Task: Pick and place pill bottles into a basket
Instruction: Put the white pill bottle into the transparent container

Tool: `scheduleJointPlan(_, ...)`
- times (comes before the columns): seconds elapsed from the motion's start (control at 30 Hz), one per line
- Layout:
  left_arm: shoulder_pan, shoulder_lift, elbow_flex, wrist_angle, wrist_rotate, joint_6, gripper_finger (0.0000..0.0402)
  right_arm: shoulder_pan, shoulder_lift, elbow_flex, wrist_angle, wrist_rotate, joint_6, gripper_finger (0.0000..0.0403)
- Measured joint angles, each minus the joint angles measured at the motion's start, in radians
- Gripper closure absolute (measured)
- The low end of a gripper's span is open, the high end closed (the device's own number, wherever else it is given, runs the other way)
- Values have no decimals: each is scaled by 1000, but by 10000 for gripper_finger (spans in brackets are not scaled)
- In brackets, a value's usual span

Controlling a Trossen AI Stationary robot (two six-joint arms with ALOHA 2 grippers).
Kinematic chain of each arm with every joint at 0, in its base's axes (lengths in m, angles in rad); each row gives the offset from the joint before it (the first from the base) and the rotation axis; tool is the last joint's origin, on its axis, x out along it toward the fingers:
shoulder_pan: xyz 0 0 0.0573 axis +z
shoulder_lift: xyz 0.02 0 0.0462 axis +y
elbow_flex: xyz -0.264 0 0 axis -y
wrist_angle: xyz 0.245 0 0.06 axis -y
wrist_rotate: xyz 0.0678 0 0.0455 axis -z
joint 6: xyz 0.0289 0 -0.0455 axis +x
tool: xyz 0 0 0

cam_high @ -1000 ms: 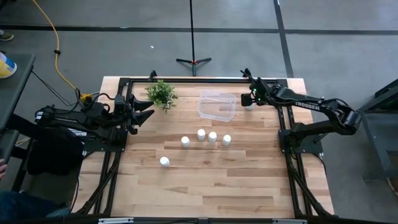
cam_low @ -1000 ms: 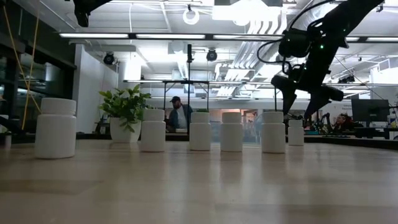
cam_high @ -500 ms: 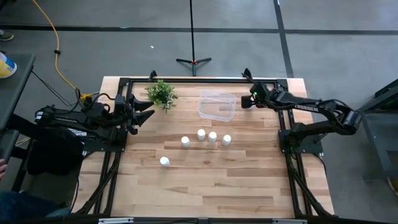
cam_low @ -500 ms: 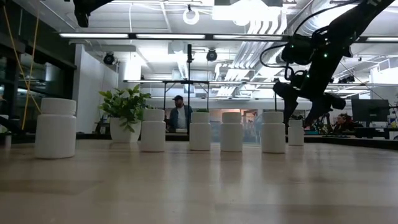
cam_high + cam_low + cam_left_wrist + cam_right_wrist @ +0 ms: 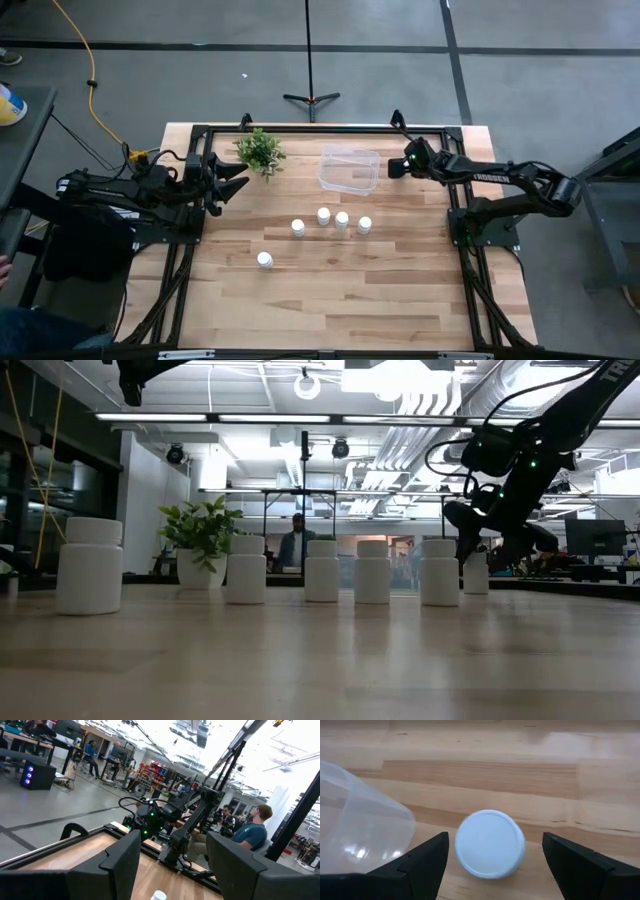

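Nearest me, one pill bottle point(image 5: 264, 260) stands alone on the wooden counter point(image 5: 340, 300), with bare boards all round it and open room out to the near edge. Farther in, a row of four pill bottles point(image 5: 323, 215) runs left to right at mid-counter, close together but not touching. Beyond the row, the clear basket point(image 5: 349, 168) sits near the far edge, with a small potted plant point(image 5: 260, 150) to its left. My left gripper point(image 5: 232, 178) waits at the left side of the counter, raised, its fingers point(image 5: 112, 865) spread apart and holding nothing. My right gripper point(image 5: 394, 167) hangs low at the far right, just beside the basket's right wall. Its fingers point(image 5: 427, 862) are released and wide, straddling the sixth pill bottle point(image 5: 489, 843), whose cap lies between them without touching either. That bottle stands upright on the counter just outside the basket's rounded corner point(image 5: 365, 827). A black frame rail point(image 5: 325, 128) bounds the far edge.
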State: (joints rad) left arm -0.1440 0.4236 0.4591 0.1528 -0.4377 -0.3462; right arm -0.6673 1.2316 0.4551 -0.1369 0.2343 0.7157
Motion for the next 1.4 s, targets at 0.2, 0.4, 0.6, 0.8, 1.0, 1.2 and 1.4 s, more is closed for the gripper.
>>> scheduleJointPlan(0.2, 0, 0, 0, 0, -3, 0, 142, 0, 0, -15, 35, 9, -27, 91)
scheduleJointPlan(0.4, 0, 0, 0, 0, -3, 0, 142, 0, 0, -15, 52, 14, -68, 91)
scheduleJointPlan(0.6, 0, 0, 0, -1, -3, 0, 142, 0, 0, -15, 52, 13, -95, 91)
scheduleJointPlan(0.8, 0, 0, 0, -6, -3, 0, 142, 0, 0, -14, 52, 1, -142, 91)
scheduleJointPlan(1.0, 0, 0, 0, -6, -2, 0, 142, 0, 51, -14, 66, 7, -185, 91)
scheduleJointPlan(1.2, 0, 0, 0, -6, -2, -4, 142, 7, 135, -13, 128, -3, -183, 91)
scheduleJointPlan(1.4, 0, 0, 0, -5, -2, -4, 142, 45, 186, -13, 138, 1, -183, 91)
